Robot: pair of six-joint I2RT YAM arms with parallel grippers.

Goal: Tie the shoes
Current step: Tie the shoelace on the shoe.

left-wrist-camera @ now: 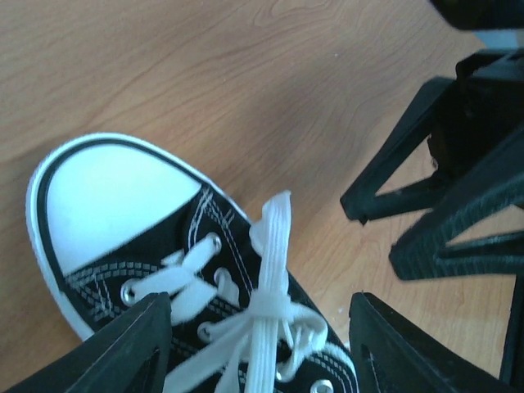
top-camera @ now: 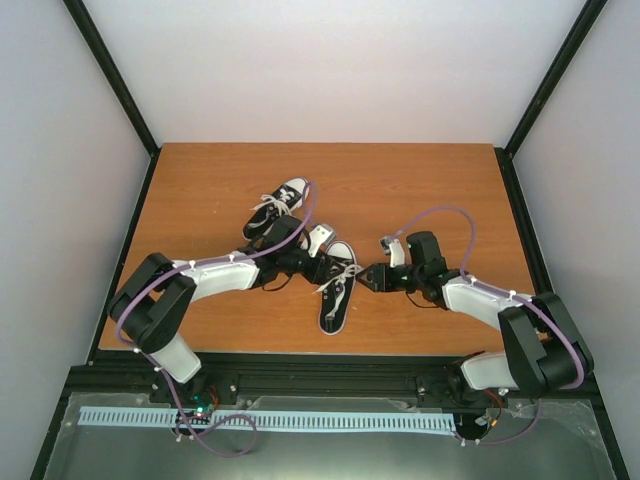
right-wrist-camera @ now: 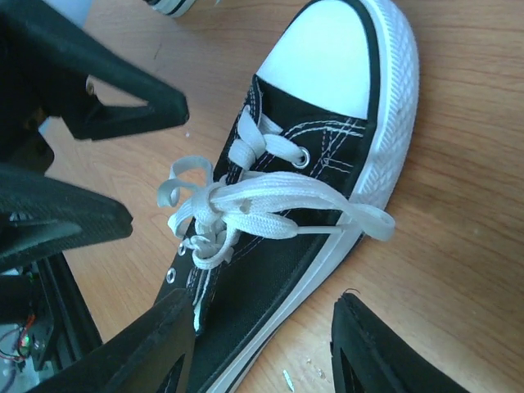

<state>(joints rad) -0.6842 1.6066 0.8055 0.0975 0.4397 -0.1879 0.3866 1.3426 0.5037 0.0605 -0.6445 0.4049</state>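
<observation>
Left fingers (left-wrist-camera: 123, 348): spread, nothing pinched. They straddle the lace knot (left-wrist-camera: 262, 307) of the near shoe (left-wrist-camera: 106, 205), one finger on each side of the lacing. Right fingers (right-wrist-camera: 377, 352): also spread, also empty, and they sit over the same shoe's midsection from the other side.

Left gripper (left-wrist-camera: 260, 304) comes in from the left and right gripper (right-wrist-camera: 264, 299) from the right. Their tips face each other across the lacing, close but apart. My read is that each side is placed so it can take a lace end or loop and pull outward.

The near shoe sits mid-table between the two grippers, sole down. The toe looks to point far and the heel near. Its laces show a knot with one small loop toward the left gripper and one long flat loop (right-wrist-camera: 360, 217) draped over the right-hand sole edge. It looks like a bow, but a slack one. I'd guess it needs snugging, or this is a release after a pull; I can't tell which.

The far shoe (top-camera: 279, 207) sits just beyond and to the left on the table (top-camera: 430, 180), partly under the left arm. Its laces look loose, but the detail is too small to confirm. It probably isn't tied yet.

Risk: the long loop sits outside both jaws, so regrasping it means coming down low beside the sole.
</observation>
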